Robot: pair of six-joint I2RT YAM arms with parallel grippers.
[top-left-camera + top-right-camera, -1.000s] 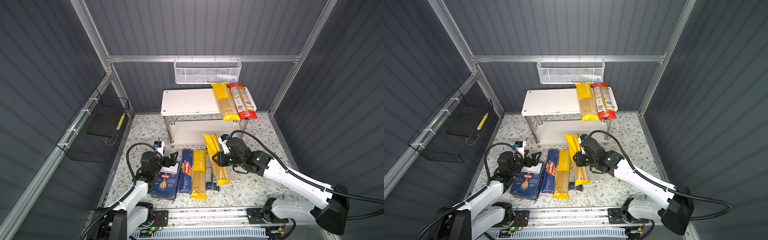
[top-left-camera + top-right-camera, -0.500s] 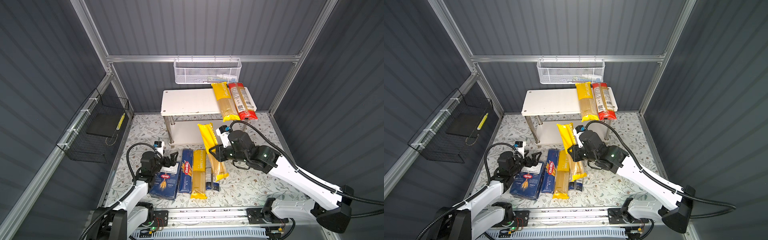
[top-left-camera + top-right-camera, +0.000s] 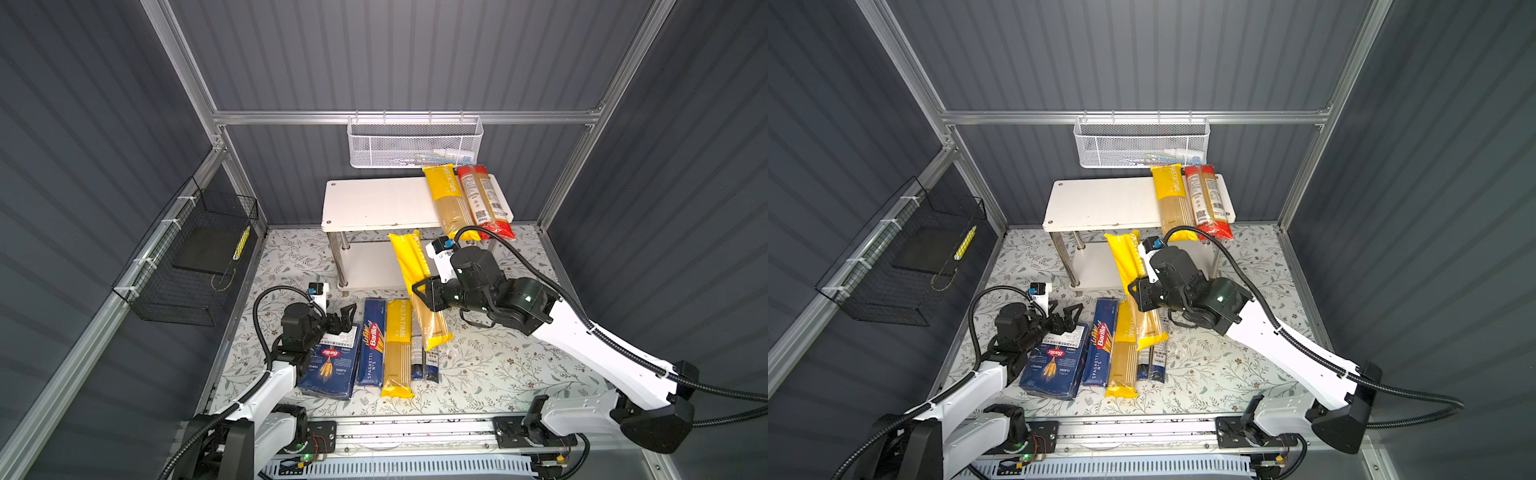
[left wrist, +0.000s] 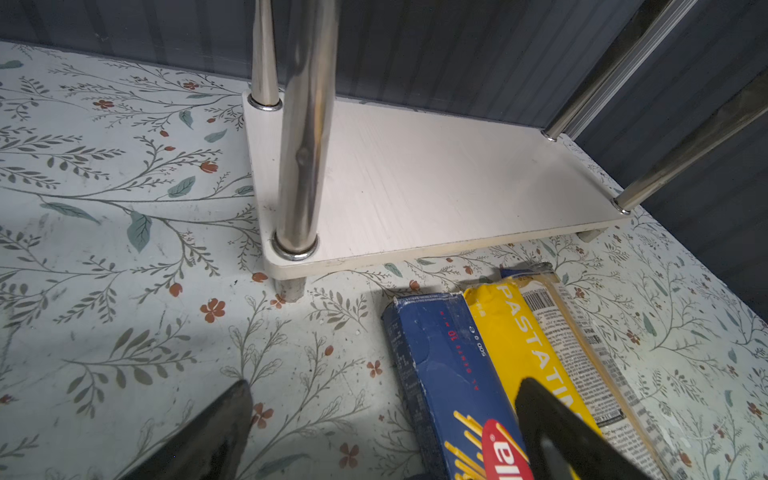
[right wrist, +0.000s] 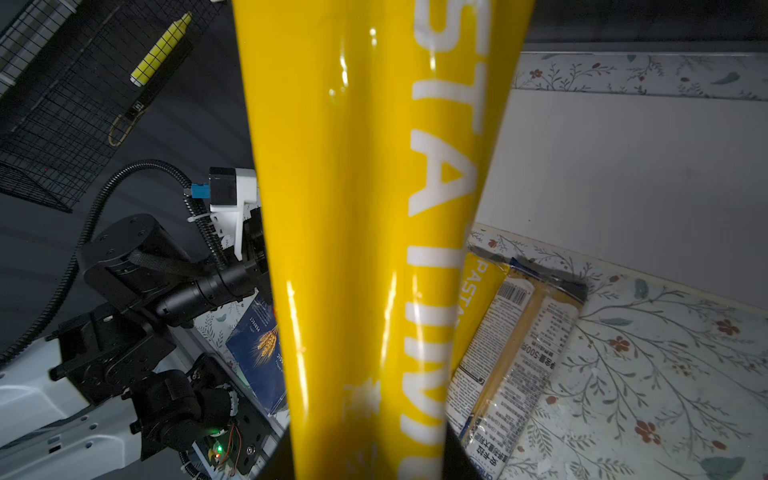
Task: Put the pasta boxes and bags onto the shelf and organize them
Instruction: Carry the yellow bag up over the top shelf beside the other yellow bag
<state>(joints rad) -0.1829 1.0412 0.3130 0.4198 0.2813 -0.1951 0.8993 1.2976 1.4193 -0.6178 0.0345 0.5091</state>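
Against the back wall stands the shelf [image 3: 374, 203], chrome-legged, with two white boards. At the right end of its top board lie the shelved yellow PASTATIME bag [image 3: 446, 199] and, just beside it, the red-ended bag [image 3: 482, 203]. Both overhang the front edge.

On the floral floor [image 3: 498, 365] in front of the shelf, four packs lie side by side. From my left they are the wide Barilla box [image 3: 332, 365], the narrow Barilla box [image 3: 372, 345] marked Spaghetti n.5, the floor yellow PASTATIME bag [image 3: 397, 349], and the navy-ended bag [image 3: 432, 359] with its white label.

The held yellow PASTATIME bag [image 3: 409, 257] is in my right pincer [image 3: 422, 291], which is clamped tight across its middle. The bag slants, its upper end raised toward the shelf's front and its lower end above the navy-ended bag. I cannot tell whether that lower end touches anything.

My left pincer [image 3: 347, 316] is spread wide with nothing between its fingers. It sits at the far end of the wide Barilla box, pointing toward the shelf's near-left leg [image 4: 299, 166].
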